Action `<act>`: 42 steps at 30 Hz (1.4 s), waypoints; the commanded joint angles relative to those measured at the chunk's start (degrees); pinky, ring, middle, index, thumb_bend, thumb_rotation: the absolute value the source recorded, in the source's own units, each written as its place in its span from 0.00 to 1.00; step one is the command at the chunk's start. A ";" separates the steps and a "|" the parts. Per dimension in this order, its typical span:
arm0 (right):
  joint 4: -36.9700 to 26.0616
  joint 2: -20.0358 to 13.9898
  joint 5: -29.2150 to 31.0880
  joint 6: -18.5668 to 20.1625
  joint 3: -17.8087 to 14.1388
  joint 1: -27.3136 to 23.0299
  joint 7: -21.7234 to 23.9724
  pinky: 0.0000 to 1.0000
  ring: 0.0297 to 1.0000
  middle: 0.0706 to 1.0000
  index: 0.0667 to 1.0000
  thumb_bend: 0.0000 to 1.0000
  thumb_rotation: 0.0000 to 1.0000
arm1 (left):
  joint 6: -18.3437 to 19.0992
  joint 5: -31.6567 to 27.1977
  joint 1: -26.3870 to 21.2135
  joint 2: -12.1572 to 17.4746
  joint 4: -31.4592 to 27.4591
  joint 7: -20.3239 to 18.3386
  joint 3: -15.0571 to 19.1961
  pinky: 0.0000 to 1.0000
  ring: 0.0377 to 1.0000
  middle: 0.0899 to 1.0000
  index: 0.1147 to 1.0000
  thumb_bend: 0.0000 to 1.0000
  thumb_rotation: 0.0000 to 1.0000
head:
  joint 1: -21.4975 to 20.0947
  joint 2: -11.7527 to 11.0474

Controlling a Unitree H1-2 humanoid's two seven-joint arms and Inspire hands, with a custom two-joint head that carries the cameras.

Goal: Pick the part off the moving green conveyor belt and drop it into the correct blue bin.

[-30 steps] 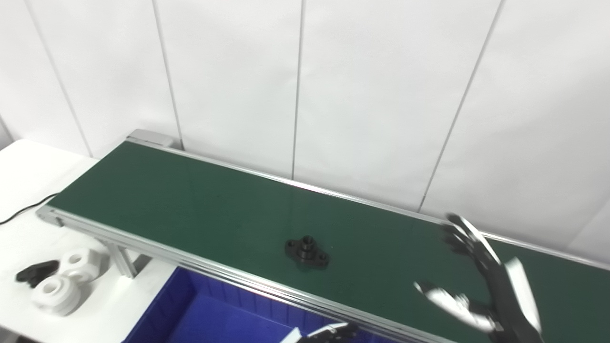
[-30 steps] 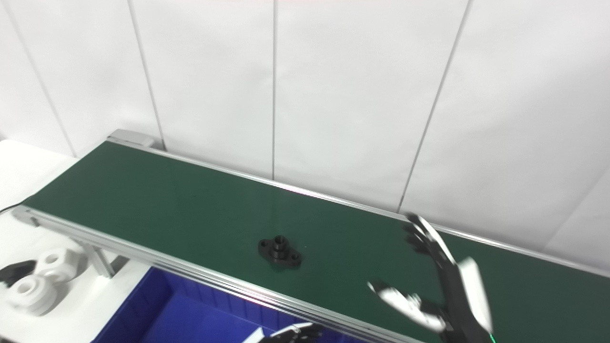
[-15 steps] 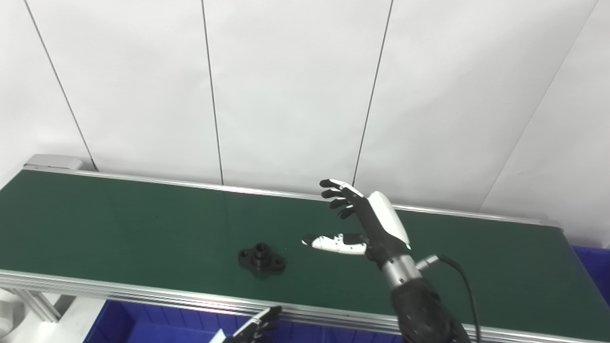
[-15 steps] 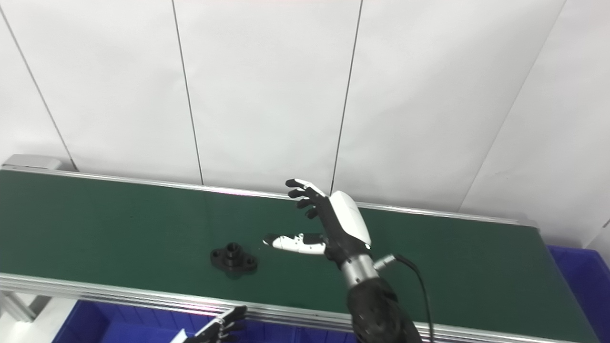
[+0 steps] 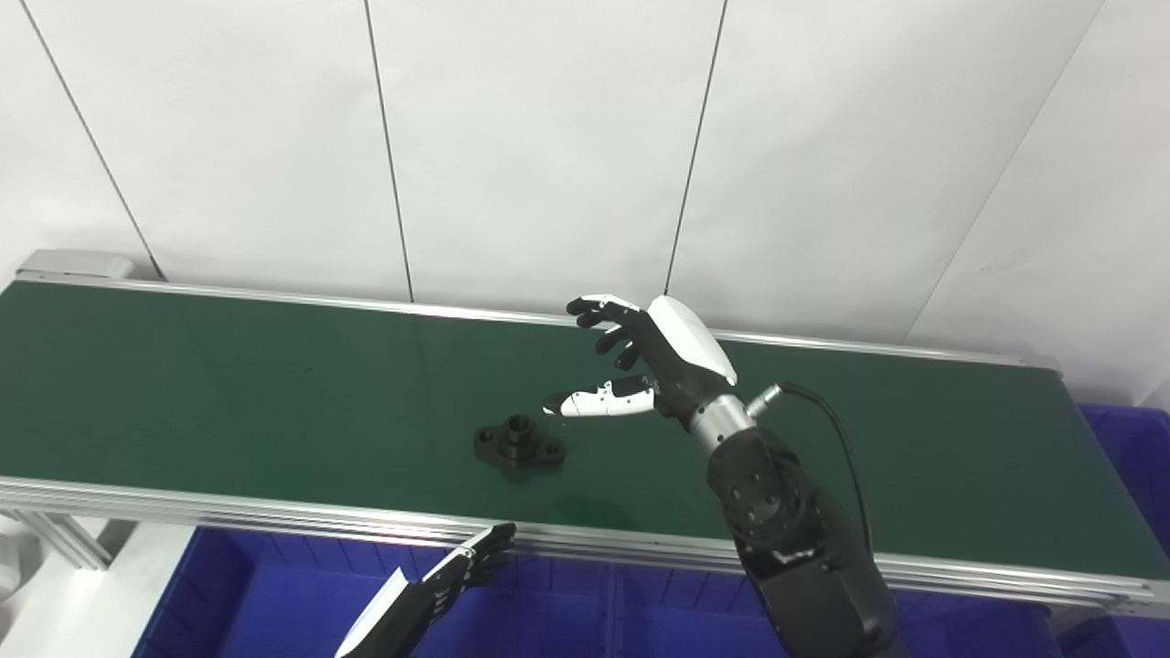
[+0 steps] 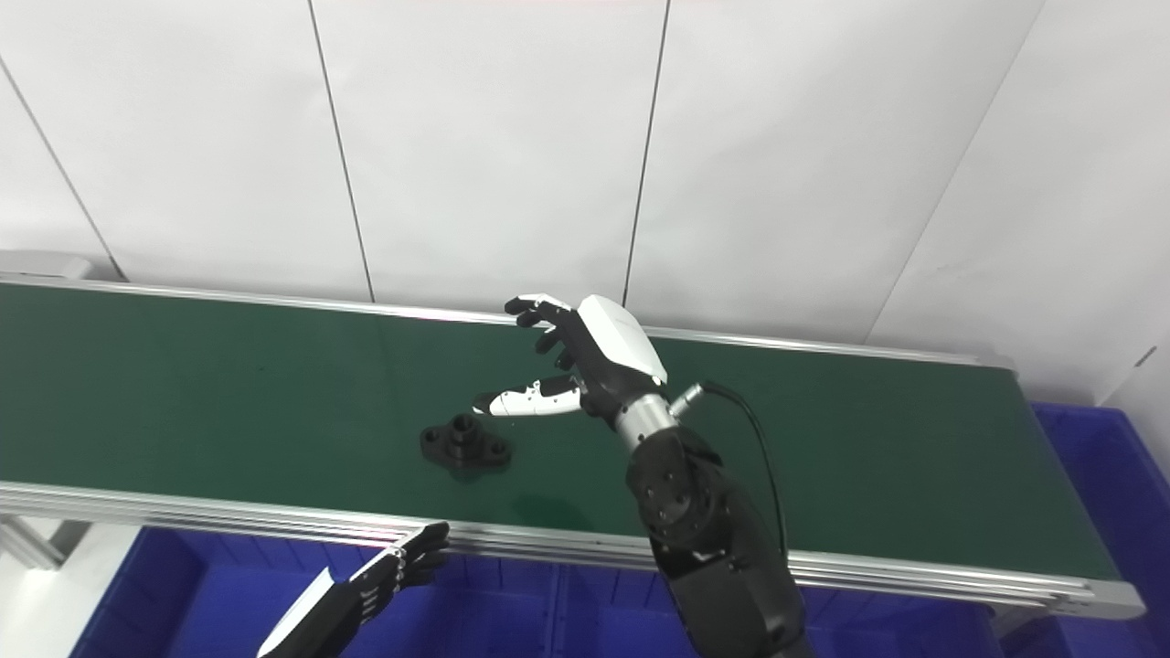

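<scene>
A small black flanged part [image 5: 517, 445] lies on the green conveyor belt [image 5: 228, 384], near its front rail. My right hand [image 5: 640, 361] hovers above the belt, up and to the right of the part, open with fingers spread and thumb pointing left; it holds nothing. My left hand [image 5: 430, 594] is low at the bottom edge, below the belt's front rail and over the blue bin [image 5: 238, 603], fingers stretched out flat and empty.
Blue bins run under the belt's front edge, and another blue bin [image 5: 1129, 448] sits past the belt's right end. An aluminium rail [image 5: 274, 516] borders the belt. A white panelled wall stands behind. A cable [image 5: 841, 439] hangs from my right wrist.
The camera swung right, then tilted, so the whole scene shifted. My right hand moved closer to the part and rose a little. My left hand came further into view.
</scene>
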 commanded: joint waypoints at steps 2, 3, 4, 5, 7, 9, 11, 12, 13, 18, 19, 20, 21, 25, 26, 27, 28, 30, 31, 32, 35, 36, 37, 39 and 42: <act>0.37 -0.71 -0.21 0.25 0.95 -4.29 1.56 0.61 0.72 0.79 0.80 0.88 0.38 | 0.58 -0.88 -0.41 0.19 -2.84 -0.52 0.18 0.85 0.88 0.90 0.90 0.80 0.32 | 0.45 0.83; 0.82 -0.89 -0.29 0.32 1.22 -4.67 1.99 0.62 0.73 0.80 0.79 0.89 0.39 | 1.06 -0.65 -0.39 0.10 -3.17 -0.55 0.15 0.84 0.88 0.90 0.90 0.80 0.32 | 0.50 0.88; 1.83 -0.96 -0.27 0.00 1.55 -5.20 2.25 0.62 0.73 0.79 0.79 0.89 0.38 | 0.97 -0.70 -0.51 0.01 -3.15 -0.67 0.02 0.83 0.88 0.90 0.90 0.81 0.33 | 0.76 0.96; 2.54 -1.02 -0.21 -0.27 1.78 -5.55 2.38 0.62 0.73 0.79 0.78 0.89 0.38 | 0.86 -0.76 -0.60 -0.06 -3.09 -0.76 -0.07 0.83 0.88 0.90 0.90 0.81 0.33 | 0.84 0.95; 3.92 -1.19 -0.15 -0.76 2.29 -6.10 2.69 0.63 0.74 0.79 0.78 0.90 0.37 | 0.52 -0.58 -0.78 -0.31 -2.87 -0.64 -0.24 0.83 0.87 0.90 0.90 0.81 0.33 | 1.23 0.97; 5.21 -1.58 -0.41 -1.00 3.19 -6.52 3.38 0.66 0.77 0.81 0.79 0.91 0.36 | 0.48 0.01 -0.95 -0.59 -2.84 -0.39 -0.43 0.84 0.87 0.90 0.90 0.82 0.34 | 1.77 0.92; 6.13 -1.95 -0.66 -0.94 4.06 -6.92 3.96 0.67 0.78 0.82 0.80 0.92 0.35 | 0.51 0.26 -1.09 -0.81 -2.84 -0.28 -0.56 0.83 0.86 0.90 0.89 0.82 0.35 | 1.83 0.82; 6.55 -2.16 -1.06 -0.73 4.71 -7.21 4.44 0.67 0.78 0.82 0.80 0.92 0.35 | 0.62 0.26 -1.10 -0.92 -2.94 -0.27 -0.61 0.83 0.86 0.90 0.90 0.82 0.35 | 1.86 0.90; 6.99 -2.36 -1.41 -0.56 5.35 -7.48 4.94 0.68 0.79 0.82 0.80 0.91 0.36 | 0.64 0.21 -1.11 -1.04 -3.00 -0.30 -0.65 0.82 0.86 0.90 0.90 0.82 0.35 | 1.90 0.93; 10.51 -3.01 -3.12 -1.24 8.50 -8.28 6.03 0.69 0.80 0.82 0.79 0.90 0.33 | 0.13 -0.87 -1.14 -1.40 -2.64 -0.95 -0.88 0.81 0.86 0.90 0.90 0.82 0.34 | 2.31 0.67; 11.05 -3.11 -3.34 -1.37 8.94 -8.35 6.13 0.70 0.80 0.82 0.79 0.90 0.33 | 0.05 -0.86 -1.12 -1.45 -2.62 -1.02 -0.91 0.81 0.86 0.90 0.90 0.82 0.34 | 2.37 0.67; 11.64 -3.20 -3.41 -1.66 9.33 -8.35 6.15 0.70 0.80 0.82 0.80 0.90 0.33 | 0.02 -0.75 -1.05 -1.47 -2.65 -1.06 -0.95 0.81 0.86 0.90 0.90 0.82 0.34 | 2.44 0.65; 12.14 -3.27 -3.55 -1.90 9.73 -8.25 6.11 0.70 0.80 0.82 0.80 0.90 0.32 | 0.34 -0.65 -0.90 -1.47 -2.91 -1.13 -0.99 0.81 0.86 0.90 0.90 0.82 0.34 | 2.46 0.64; 13.60 -3.84 -4.89 -2.37 11.74 -7.77 5.92 0.74 0.83 0.84 0.81 0.90 0.32 | 1.21 -0.67 -0.36 -1.58 -3.74 -1.48 -1.07 0.80 0.87 0.90 0.89 0.82 0.34 | 2.47 0.64; 13.77 -4.07 -5.29 -2.47 12.24 -7.67 5.85 0.75 0.83 0.85 0.81 0.90 0.32 | 1.34 -0.68 -0.27 -1.57 -3.93 -1.58 -1.12 0.80 0.87 0.90 0.90 0.82 0.34 | 2.52 0.56; 14.03 -4.24 -5.53 -2.59 12.56 -7.55 5.68 0.75 0.83 0.85 0.81 0.90 0.32 | 1.23 -0.63 -0.21 -1.56 -4.02 -1.63 -1.17 0.80 0.87 0.90 0.90 0.82 0.34 | 2.52 0.56; 14.27 -4.42 -5.70 -2.58 12.78 -7.45 5.64 0.75 0.83 0.85 0.81 0.90 0.31 | 0.99 -0.57 -0.19 -1.54 -4.01 -1.66 -1.23 0.80 0.87 0.90 0.90 0.81 0.34 | 2.61 0.53; 15.09 -4.77 -6.01 -2.45 13.02 -7.44 5.52 0.76 0.84 0.86 0.81 0.90 0.32 | 0.64 -0.52 -0.08 -1.60 -4.03 -1.59 -1.27 0.80 0.87 0.90 0.90 0.80 0.33 | 2.66 0.47; 15.38 -4.89 -6.15 -2.38 13.10 -7.46 5.47 0.76 0.84 0.86 0.81 0.90 0.32 | 0.55 -0.47 -0.03 -1.63 -4.05 -1.53 -1.29 0.80 0.86 0.90 0.90 0.80 0.33 | 2.66 0.47; 15.89 -5.17 -6.31 -2.25 13.09 -7.49 5.38 0.76 0.84 0.86 0.81 0.90 0.33 | 0.87 -0.47 0.08 -1.72 -4.25 -1.46 -1.29 0.80 0.86 0.90 0.90 0.80 0.32 | 2.76 0.44; 17.45 -6.03 -6.77 -2.41 13.17 -7.63 4.95 0.75 0.84 0.86 0.83 0.88 0.32 | 1.05 -0.25 0.22 -1.89 -4.48 -1.30 -1.34 0.80 0.86 0.90 0.89 0.81 0.33 | 2.72 0.42; 17.85 -6.24 -6.84 -2.58 13.19 -7.66 4.81 0.75 0.84 0.85 0.83 0.88 0.32 | 0.91 -0.19 0.21 -1.90 -4.43 -1.30 -1.36 0.81 0.86 0.90 0.90 0.80 0.33 | 2.78 0.42; 18.53 -6.58 -6.96 -2.78 13.21 -7.71 4.64 0.75 0.84 0.85 0.83 0.88 0.32 | 1.04 -0.22 0.27 -1.91 -4.60 -1.36 -1.39 0.81 0.87 0.90 0.90 0.80 0.33 | 2.75 0.44; 19.79 -7.07 -7.32 -3.16 13.33 -7.87 4.02 0.75 0.84 0.85 0.83 0.87 0.32 | 1.16 -0.32 0.34 -1.92 -4.81 -1.46 -1.41 0.82 0.87 0.91 0.90 0.80 0.33 | 2.72 0.50; 21.61 -7.58 -8.06 -3.32 13.35 -8.22 3.12 0.73 0.82 0.83 0.83 0.87 0.33 | 1.13 -0.17 0.32 -1.90 -4.82 -1.40 -1.39 0.81 0.87 0.90 0.90 0.80 0.34 | 2.85 0.53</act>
